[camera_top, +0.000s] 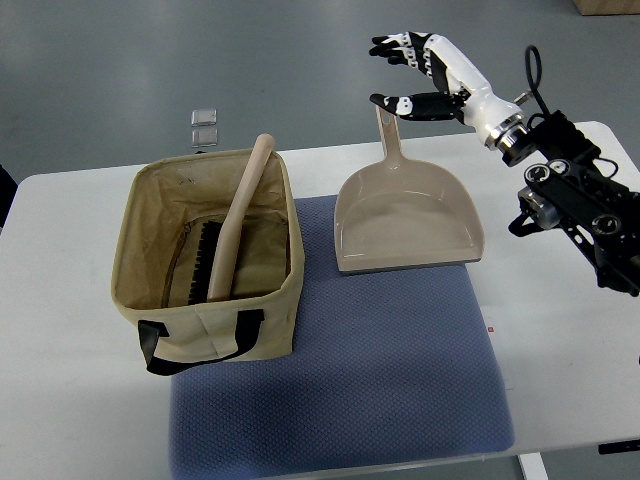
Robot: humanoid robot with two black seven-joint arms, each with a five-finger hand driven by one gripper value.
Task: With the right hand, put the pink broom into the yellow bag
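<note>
Pink broom (236, 226) bagged (hand (415, 72) apart)

From my feed: white worktop (70, 380) with rounded corners, evenly lit, no hard shadows. A blue-grey textured mat (400, 390) covers its middle and reaches the near edge. Beyond the worktop, grey floor (150, 60), smooth and faintly mottled. Two small clear square tiles (204, 127) lie on the floor just past the far edge. A brown box corner (610, 6) shows top right.
</note>
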